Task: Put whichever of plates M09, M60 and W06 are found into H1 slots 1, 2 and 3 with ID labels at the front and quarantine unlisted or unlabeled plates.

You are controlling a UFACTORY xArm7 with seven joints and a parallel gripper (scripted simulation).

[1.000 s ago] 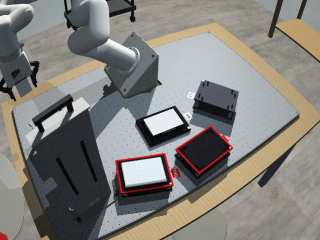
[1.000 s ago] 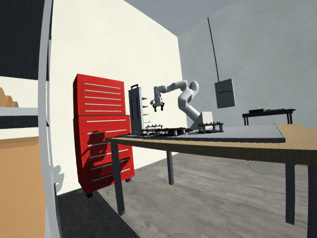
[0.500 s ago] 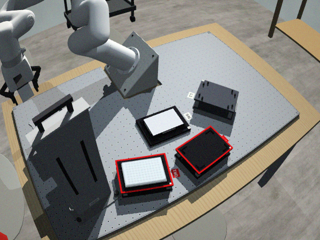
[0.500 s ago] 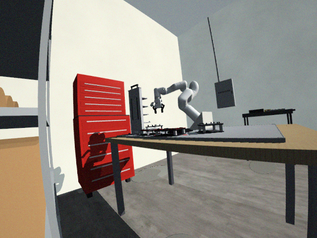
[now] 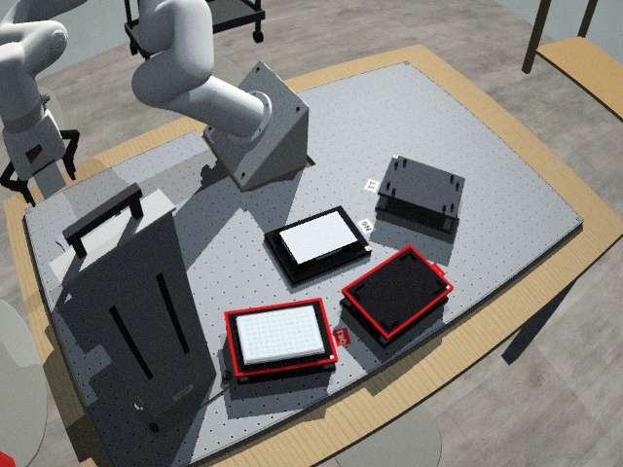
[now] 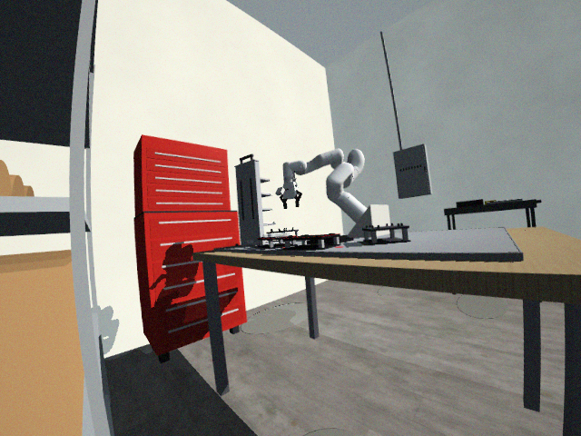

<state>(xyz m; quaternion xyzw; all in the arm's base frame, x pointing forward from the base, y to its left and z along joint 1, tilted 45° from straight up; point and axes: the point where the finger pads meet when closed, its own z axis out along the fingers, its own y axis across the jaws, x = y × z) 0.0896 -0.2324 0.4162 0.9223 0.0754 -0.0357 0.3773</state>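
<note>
The plate hotel H1 point(image 5: 128, 296) stands at the left of the deck, seen from behind and above, so its slots are hidden. In the side view the hotel point(image 6: 248, 199) shows thin shelf edges toward the arm, too small to tell plates or labels. My gripper point(image 5: 42, 175) is open and empty, in the air in front of the hotel's upper shelves, and it also shows in the side view point(image 6: 290, 203). A white plate point(image 5: 317, 235) lies on the black nest labelled N6. A white well plate point(image 5: 279, 334) lies flat in a red-framed quarantine nest.
A second red-framed quarantine nest point(image 5: 397, 289) is empty. The raised landing nest L1 point(image 5: 421, 193) at the back right is empty. The arm's grey base block point(image 5: 261, 127) stands behind the nests. A red tool cabinet point(image 6: 185, 234) stands beyond the table.
</note>
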